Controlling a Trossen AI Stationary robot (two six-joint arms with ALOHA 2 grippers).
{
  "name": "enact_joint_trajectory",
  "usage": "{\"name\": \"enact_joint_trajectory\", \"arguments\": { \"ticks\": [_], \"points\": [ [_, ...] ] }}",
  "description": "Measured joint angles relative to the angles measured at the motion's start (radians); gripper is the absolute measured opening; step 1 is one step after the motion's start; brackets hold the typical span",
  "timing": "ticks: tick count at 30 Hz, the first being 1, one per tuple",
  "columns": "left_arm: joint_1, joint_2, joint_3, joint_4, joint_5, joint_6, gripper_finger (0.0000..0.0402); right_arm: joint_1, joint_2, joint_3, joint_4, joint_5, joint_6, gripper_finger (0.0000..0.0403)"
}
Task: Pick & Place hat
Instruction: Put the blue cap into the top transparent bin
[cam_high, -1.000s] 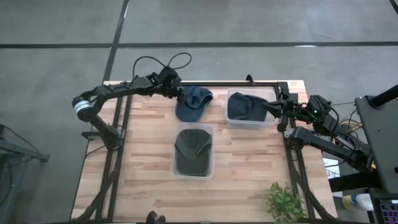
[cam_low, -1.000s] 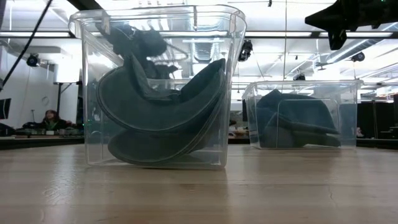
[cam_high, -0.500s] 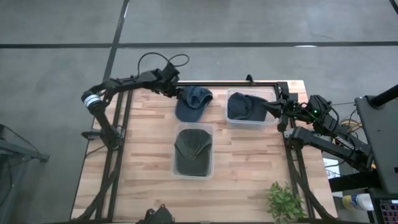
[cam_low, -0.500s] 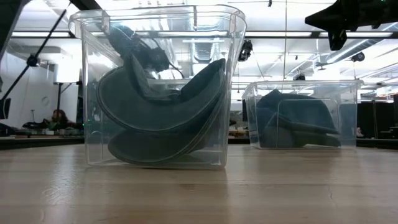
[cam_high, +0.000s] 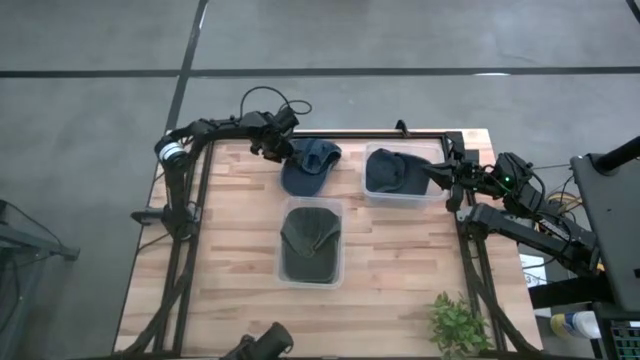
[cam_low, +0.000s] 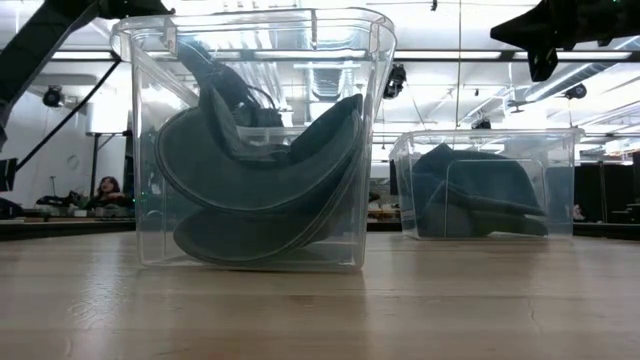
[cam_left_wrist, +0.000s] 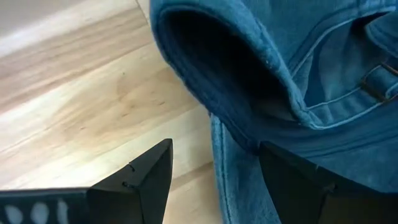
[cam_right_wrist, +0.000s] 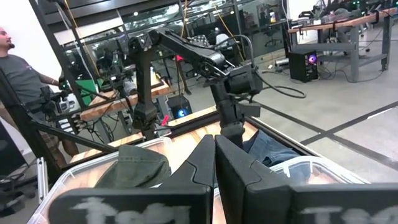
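At the far edge of the wooden table (cam_high: 230, 260), the left gripper (cam_high: 279, 145) sits with its fingers (cam_left_wrist: 146, 177) spread wide, one on each side of the rim of a blue hat (cam_high: 310, 165) that lies loose on the boards; the fingers straddle the fabric without pinching it; nearer the front, a dark green hat (cam_high: 308, 240) lies folded in a clear bin (cam_high: 310, 278); a third hat (cam_high: 392, 172), dark blue, rests in another clear bin (cam_high: 405, 196) at the right; the right gripper (cam_high: 437, 172) hovers over that bin's outer edge, its fingers (cam_right_wrist: 202, 158) pressed together and holding nothing; a potted plant (cam_high: 458, 325) stands at the front right corner.
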Motion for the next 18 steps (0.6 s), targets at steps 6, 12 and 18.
{"name": "enact_joint_trajectory", "arguments": {
  "ticks": [6,12,18],
  "points": [
    [-0.002,0.008,-0.013,0.001,0.006,-0.01,0.0231,0.0,0.0,0.0,0.0,0.0,0.0,0.0009],
    [-0.002,0.01,-0.013,0.01,0.008,0.012,0.023,0.0,0.0,0.0,0.0,0.0,0.0,0.0009],
    [-0.002,0.01,-0.013,0.026,0.067,0.016,0.0218,0.0,0.0,0.0,-0.001,0.0,0.0,0.0009]
  ]
}}
